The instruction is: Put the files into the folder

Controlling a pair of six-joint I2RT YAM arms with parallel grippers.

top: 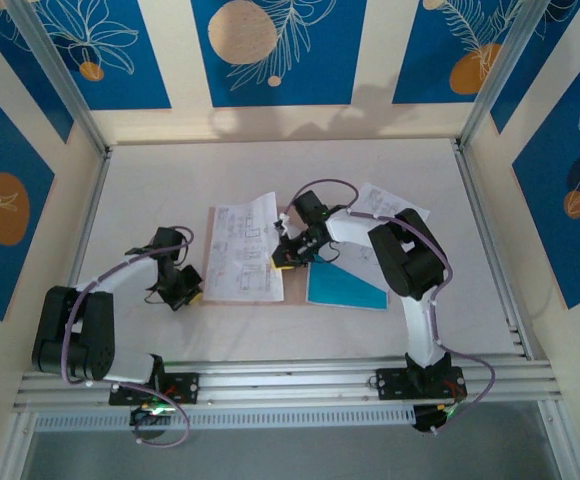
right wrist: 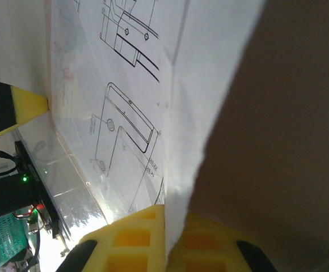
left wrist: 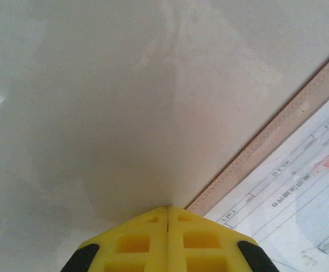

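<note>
Right hand (right wrist: 165,235) pinches a thin white printed paper sheet (right wrist: 125,107) by its edge, likely floppy; left hand (left wrist: 168,224) pressed together, empty.

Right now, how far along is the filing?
Done: printed sheets lie on the folder. In hand: right gripper pinches the edge of one drawing sheet; left gripper shut, empty, beside the folder. Left: teal sheet and far white sheet lie on the table.
</note>
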